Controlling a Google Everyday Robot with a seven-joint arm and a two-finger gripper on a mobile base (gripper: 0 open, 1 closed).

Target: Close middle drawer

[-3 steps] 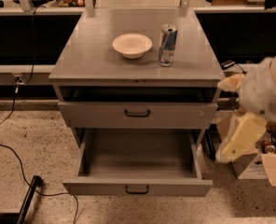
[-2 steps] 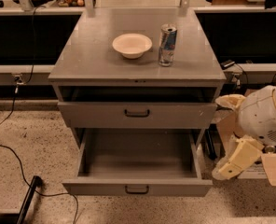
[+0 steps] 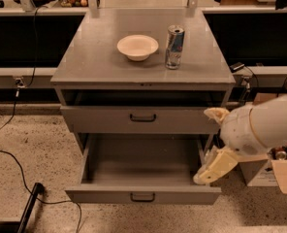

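While the middle drawer (image 3: 109,196) stands pulled far out of the cabinet (image 3: 66,74), you are at the approach step: the front is well forward of its closed position, and the push appears not yet begun.

Item 1, middle drawer. Grey metal, low flat front, small black handle (image 3: 142,196) at centre. It juts toward the camera, well ahead of the upper drawer (image 3: 100,120).

Item 2, gripper (image 3: 209,142). It is at the cabinet's right side, level with the space between the two drawer fronts. The cream fingers are spread wide and hold nothing. The lower finger (image 3: 215,165) hangs beside the open drawer's right front corner; you cannot tell from here whether it touches.

Item 3, next move, as a judgement. Bring the gripper round in front of the drawer face, set it near the handle, then push straight back toward the cabinet. An off-centre shove at the right corner could skew the drawer on its runners.

Item 4, surface. The grey cabinet top carries a pale bowl (image 3: 137,46) and an upright drinks can (image 3: 174,46), which stands just right of the bowl and apart from it. The upper drawer looks slightly ajar, with a dark gap above its front.

Item 5, room. Speckled floor (image 3: 32,140); a black cable (image 3: 10,155) trailing at left; a cardboard box (image 3: 285,176) at right, behind the arm — a cluttered bench runs along the back.
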